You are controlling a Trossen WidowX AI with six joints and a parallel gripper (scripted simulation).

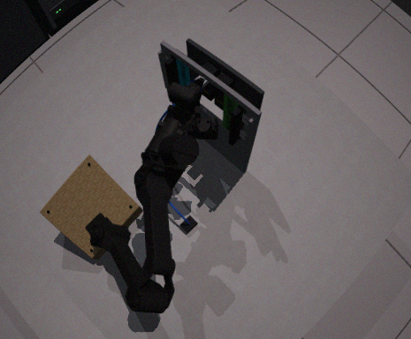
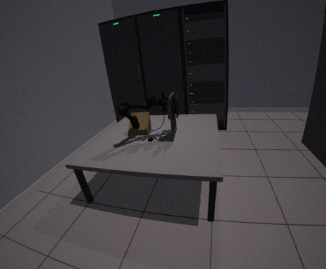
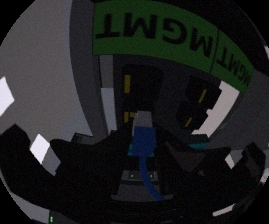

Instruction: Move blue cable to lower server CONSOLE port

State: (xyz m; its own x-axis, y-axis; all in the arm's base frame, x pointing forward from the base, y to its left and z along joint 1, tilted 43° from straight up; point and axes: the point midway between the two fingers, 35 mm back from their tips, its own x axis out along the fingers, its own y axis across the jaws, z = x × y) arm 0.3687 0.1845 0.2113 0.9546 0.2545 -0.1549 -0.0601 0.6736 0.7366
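The blue plug (image 3: 144,140) has a clear front end at the lower left port under the green MGMT label (image 3: 155,31) in the wrist view. How deep it sits, and its tab, cannot be made out. My gripper (image 3: 141,124) is shut on the plug, a dark finger on each side. In the top view the arm's dark end hides the plug at the upright server unit (image 1: 232,152) (image 2: 173,129). The blue cable (image 3: 146,177) (image 1: 178,213) (image 2: 164,120) hangs from the plug. The CONSOLE lettering is not readable, and which server is lower cannot be told.
Dark ports (image 3: 142,82) (image 3: 203,92) lie above and right of the plug in the wrist view. The cable runs down to a small black block (image 1: 190,224) (image 2: 150,139) on the table (image 2: 193,154). A tan board (image 1: 85,194) (image 2: 142,120) stands by the arm's base.
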